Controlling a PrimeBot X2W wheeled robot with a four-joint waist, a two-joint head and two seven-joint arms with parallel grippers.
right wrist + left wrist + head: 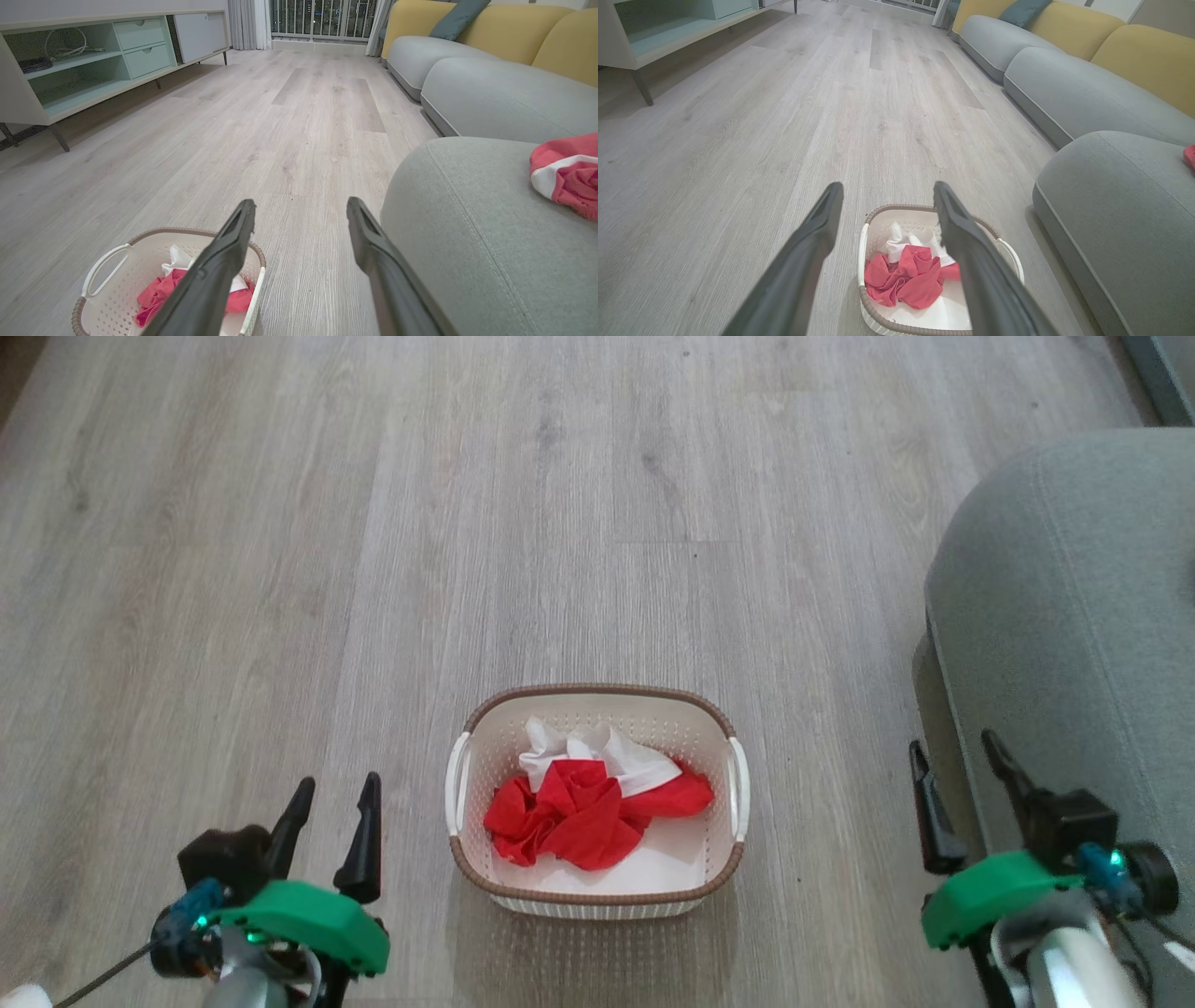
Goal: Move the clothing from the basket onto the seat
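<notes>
A cream perforated basket with a brown rim stands on the wood floor between my arms. Crumpled red and white clothing lies inside it, also seen as clothing and clothing from the wrists. The grey seat rises at the right. Another red garment with a white band lies on the seat. My left gripper is open, left of the basket and above the floor. My right gripper is open beside the seat's edge, with nothing between its fingers.
A second grey cushion with yellow backrests continues the sofa further on. A low pale-green cabinet on thin legs runs along the far left. Wood floor stretches ahead of the basket.
</notes>
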